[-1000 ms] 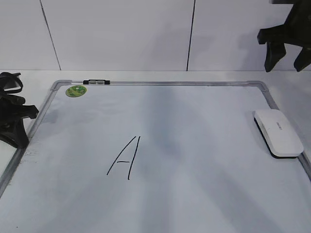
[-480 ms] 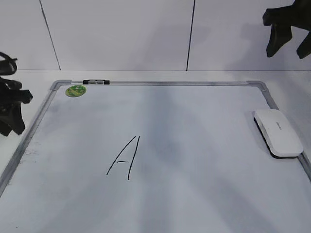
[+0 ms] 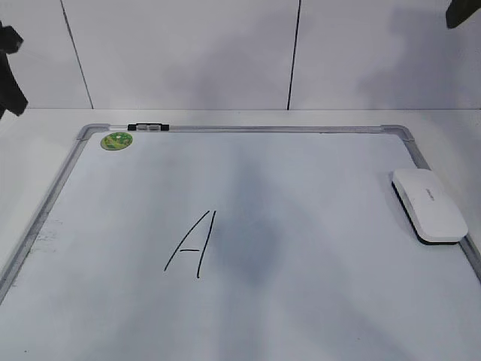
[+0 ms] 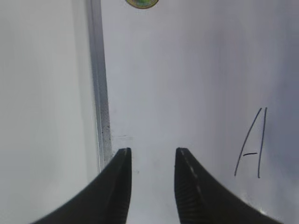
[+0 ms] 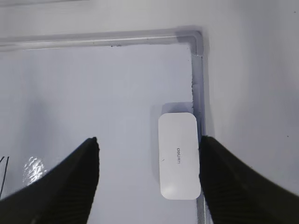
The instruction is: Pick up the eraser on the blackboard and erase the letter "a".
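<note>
The blackboard (image 3: pixel 248 129) is a white board with a silver frame, lying flat. The white eraser (image 3: pixel 430 204) lies on it by the right frame edge. It also shows in the right wrist view (image 5: pixel 178 154). My right gripper (image 5: pixel 148 139) hangs high above the eraser, wide open and empty. Only its tip (image 3: pixel 464 11) shows at the exterior view's top right. My left gripper (image 4: pixel 152 150) is open and empty above the board's left frame (image 4: pixel 98 93). Part of it (image 3: pixel 9 71) shows at the far left. The small letter "a" shows in no view.
A tall capital "A" (image 3: pixel 194 242) is written left of the board's middle and also shows in the left wrist view (image 4: pixel 252 144). A round green sticker (image 3: pixel 116 140) and a small black-and-silver clip (image 3: pixel 149 127) sit at the far left corner. A white panelled wall stands behind.
Both grippers have risen and drawn back towards the upper corners of the exterior view, almost out of it. The eraser and the board have not moved.
</note>
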You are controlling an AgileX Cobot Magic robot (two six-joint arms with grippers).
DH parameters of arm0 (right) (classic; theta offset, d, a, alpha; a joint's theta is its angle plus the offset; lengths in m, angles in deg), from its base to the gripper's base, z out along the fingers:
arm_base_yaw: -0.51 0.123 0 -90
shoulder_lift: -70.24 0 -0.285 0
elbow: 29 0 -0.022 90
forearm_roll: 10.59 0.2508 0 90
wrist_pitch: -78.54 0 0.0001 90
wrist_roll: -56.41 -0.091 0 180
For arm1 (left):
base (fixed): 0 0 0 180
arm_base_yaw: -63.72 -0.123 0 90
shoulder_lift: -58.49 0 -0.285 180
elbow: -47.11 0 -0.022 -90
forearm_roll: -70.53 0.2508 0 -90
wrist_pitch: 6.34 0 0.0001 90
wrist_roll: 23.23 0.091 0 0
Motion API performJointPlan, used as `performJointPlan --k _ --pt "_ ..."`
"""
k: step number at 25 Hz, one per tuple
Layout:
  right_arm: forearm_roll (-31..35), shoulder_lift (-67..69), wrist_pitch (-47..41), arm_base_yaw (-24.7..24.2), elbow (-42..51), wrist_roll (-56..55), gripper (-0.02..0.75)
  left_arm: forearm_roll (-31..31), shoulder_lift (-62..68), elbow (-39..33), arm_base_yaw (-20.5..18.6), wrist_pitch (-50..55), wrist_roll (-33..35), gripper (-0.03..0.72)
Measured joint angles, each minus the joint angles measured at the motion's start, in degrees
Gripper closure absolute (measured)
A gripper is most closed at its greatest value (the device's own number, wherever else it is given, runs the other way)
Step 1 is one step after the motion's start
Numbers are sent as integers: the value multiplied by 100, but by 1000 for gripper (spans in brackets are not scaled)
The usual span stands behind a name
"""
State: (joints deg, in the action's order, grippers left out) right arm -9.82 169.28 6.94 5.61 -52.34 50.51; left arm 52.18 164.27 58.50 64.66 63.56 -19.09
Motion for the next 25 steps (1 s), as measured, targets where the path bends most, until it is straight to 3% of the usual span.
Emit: performJointPlan --k 20,25 --pt "586 -2561 -106 0 0 0 197 -238 -3160 0 0 219 0 451" --pt "650 -3314 -115 0 631 -2 198 -224 -3951 9 0 273 0 452"
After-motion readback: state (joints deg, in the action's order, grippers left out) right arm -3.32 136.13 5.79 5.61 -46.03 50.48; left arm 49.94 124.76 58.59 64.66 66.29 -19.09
